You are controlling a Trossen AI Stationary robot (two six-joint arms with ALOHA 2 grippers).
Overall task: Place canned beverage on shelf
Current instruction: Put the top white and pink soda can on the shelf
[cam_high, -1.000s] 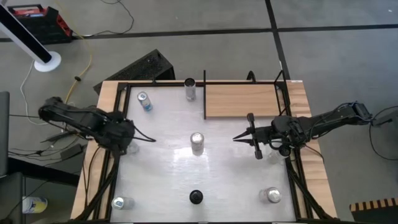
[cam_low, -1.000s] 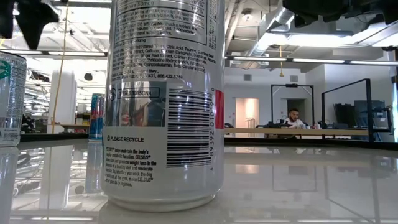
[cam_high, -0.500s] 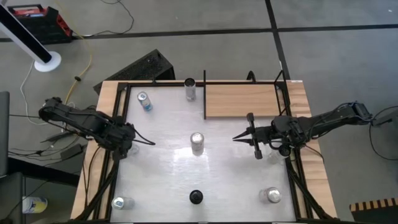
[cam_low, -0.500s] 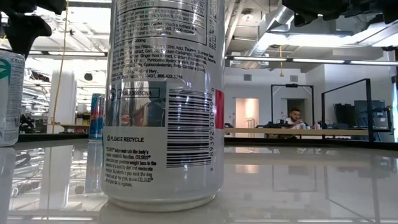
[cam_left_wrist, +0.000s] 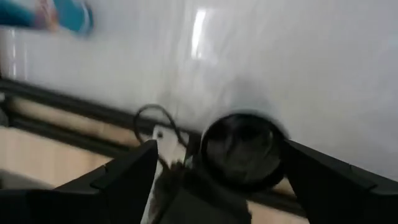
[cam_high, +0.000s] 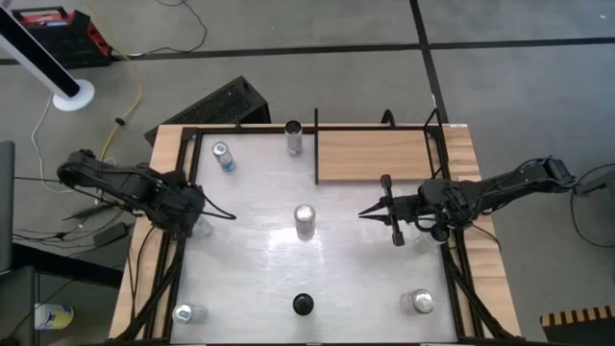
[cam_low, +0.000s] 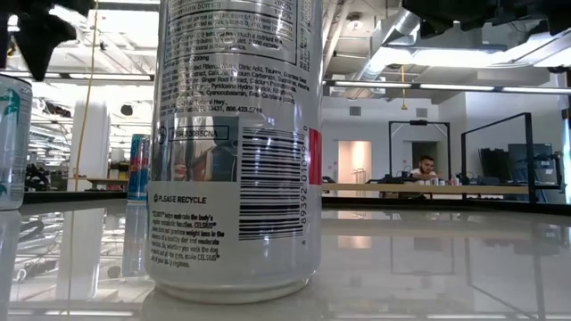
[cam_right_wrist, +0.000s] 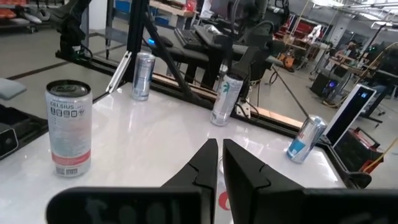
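At nine o'clock on the table's edge, my left gripper [cam_high: 197,223] hovers wide above a can [cam_left_wrist: 242,149], not yet closed. My right gripper [cam_high: 370,212], pinched shut and empty, waits at three. The shelf [cam_high: 375,156] lies at one o'clock, bare. Closing off-centre could tip the can; swinging over could clip the centre can [cam_high: 305,220].
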